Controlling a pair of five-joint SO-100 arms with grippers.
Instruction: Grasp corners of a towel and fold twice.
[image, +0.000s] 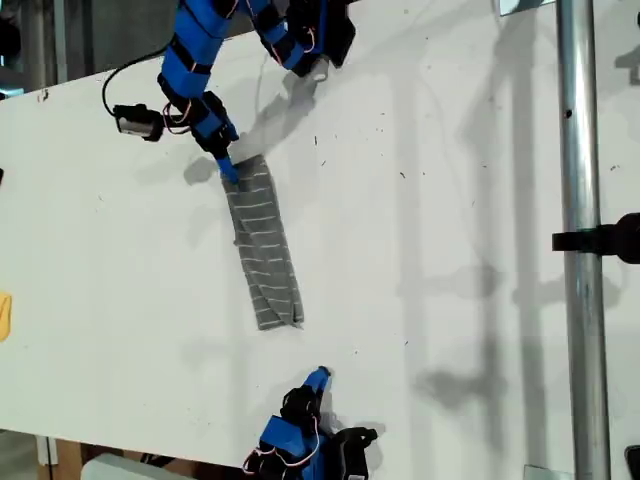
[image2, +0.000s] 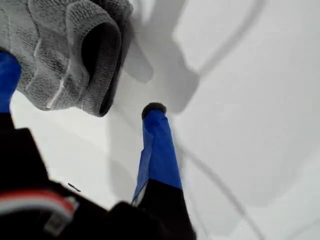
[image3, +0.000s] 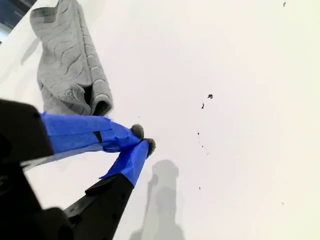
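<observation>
The towel (image: 263, 245) lies on the white table (image: 450, 250) folded into a narrow grey strip with white stripes, running from the middle toward the exterior view's upper left. My first gripper (image: 228, 168) is at the strip's upper end. It stands open (image2: 80, 85), with the towel's rolled end (image2: 70, 55) between its spread fingers. My second gripper (image: 318, 377) sits near the table's lower edge in the exterior view, a short way off the strip's lower end. It is shut (image3: 144, 139) on nothing, and the towel (image3: 70, 70) lies beyond it.
A metal pole (image: 578, 240) with a black clamp (image: 610, 238) stands at the exterior view's right. A black cable (image: 108, 88) and a small camera module (image: 137, 121) hang by the upper arm. A yellow object (image: 4, 315) shows at the exterior view's left edge.
</observation>
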